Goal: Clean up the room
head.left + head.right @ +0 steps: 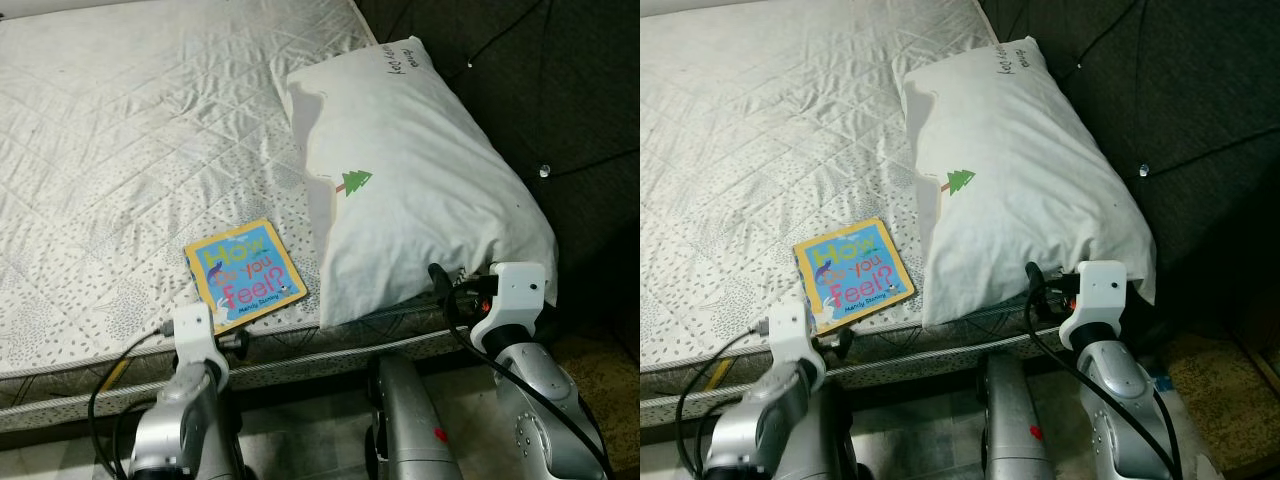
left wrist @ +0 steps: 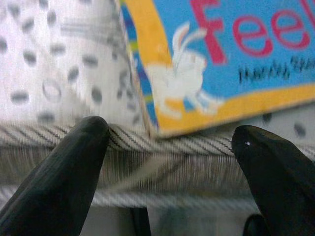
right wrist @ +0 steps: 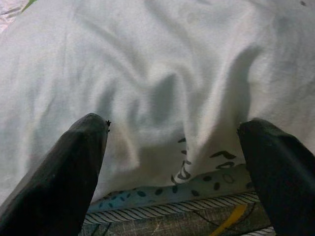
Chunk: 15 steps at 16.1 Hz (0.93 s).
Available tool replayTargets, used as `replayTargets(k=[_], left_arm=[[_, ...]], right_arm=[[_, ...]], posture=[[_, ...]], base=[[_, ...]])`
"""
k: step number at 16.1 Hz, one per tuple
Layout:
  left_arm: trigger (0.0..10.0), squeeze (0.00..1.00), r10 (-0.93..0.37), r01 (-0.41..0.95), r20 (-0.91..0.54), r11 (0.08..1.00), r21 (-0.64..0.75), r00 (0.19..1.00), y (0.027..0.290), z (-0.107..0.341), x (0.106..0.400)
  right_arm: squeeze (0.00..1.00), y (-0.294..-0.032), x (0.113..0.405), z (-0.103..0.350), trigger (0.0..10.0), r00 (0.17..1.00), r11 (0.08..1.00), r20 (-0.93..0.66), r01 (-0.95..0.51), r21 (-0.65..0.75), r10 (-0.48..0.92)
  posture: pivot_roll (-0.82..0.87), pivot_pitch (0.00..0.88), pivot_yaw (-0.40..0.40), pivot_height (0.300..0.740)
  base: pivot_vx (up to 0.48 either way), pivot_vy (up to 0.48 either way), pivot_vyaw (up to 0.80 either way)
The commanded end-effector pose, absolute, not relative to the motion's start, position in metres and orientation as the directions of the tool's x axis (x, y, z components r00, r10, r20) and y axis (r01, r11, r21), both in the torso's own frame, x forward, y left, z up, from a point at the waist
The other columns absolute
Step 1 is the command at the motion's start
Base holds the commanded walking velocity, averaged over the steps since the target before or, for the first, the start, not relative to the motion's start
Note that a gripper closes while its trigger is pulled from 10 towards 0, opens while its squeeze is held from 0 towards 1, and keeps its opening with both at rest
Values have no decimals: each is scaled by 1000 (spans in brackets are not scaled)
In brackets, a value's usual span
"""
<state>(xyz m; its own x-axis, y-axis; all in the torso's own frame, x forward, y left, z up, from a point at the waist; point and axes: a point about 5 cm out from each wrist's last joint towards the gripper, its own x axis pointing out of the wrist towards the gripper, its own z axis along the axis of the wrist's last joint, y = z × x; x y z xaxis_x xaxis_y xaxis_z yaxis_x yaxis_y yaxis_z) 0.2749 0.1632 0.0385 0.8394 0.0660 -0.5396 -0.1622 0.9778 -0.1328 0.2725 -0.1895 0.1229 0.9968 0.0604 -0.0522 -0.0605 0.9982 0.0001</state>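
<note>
A children's book (image 1: 245, 274) with a blue cover and yellow border lies flat near the front edge of the mattress (image 1: 120, 150). A white pillow (image 1: 410, 170) with a small green tree print lies to its right, overhanging the edge. My left gripper (image 2: 167, 142) is open at the mattress piping, just below the book's (image 2: 221, 59) corner. My right gripper (image 3: 172, 147) is open too, its fingers spread in front of the pillow's (image 3: 162, 64) lower edge, touching nothing. The left wrist (image 1: 200, 335) and right wrist (image 1: 510, 295) sit at the bed's front edge.
A dark padded headboard (image 1: 540, 90) rises on the right behind the pillow. The mattress side with striped piping (image 1: 300, 360) runs across in front of me. My own torso (image 1: 405, 420) stands against the bed. Brownish floor (image 1: 1210, 390) shows at the lower right.
</note>
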Motion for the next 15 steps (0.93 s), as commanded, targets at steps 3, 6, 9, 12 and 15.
replayTargets(k=[3, 6, 9, 12, 15], left_arm=[[10000, 0, 121, -209, -564, 973, -94, 817, 183, 29, 277], [10000, 0, 123, -202, -570, 976, -77, 813, 188, 27, 278], [10000, 0, 157, -228, -567, 972, -56, 808, 201, 27, 278], [10000, 0, 193, -259, -558, 965, -41, 807, 215, 30, 283], [10000, 0, 202, -263, -550, 964, -34, 811, 219, 31, 286]], right_arm=[[0, -192, 270, 123, 10000, 997, 999, -51, -53, -4, 53], [0, -192, 270, 123, 10000, 997, 999, -50, -52, -3, 52], [0, -194, 270, 123, 10000, 998, 999, -51, -46, -5, 45], [0, -193, 270, 123, 10000, 998, 999, -50, -47, -4, 47], [0, -193, 271, 123, 10000, 998, 999, -49, -47, -4, 47]], posture=[[-103, 196, 54, 533], [-105, 195, 56, 533], [-103, 195, 56, 533], [-102, 194, 55, 533], [-102, 193, 56, 533]], base=[[0, 0, 0], [0, 0, 0], [0, 0, 0], [0, 0, 0], [0, 0, 0]])
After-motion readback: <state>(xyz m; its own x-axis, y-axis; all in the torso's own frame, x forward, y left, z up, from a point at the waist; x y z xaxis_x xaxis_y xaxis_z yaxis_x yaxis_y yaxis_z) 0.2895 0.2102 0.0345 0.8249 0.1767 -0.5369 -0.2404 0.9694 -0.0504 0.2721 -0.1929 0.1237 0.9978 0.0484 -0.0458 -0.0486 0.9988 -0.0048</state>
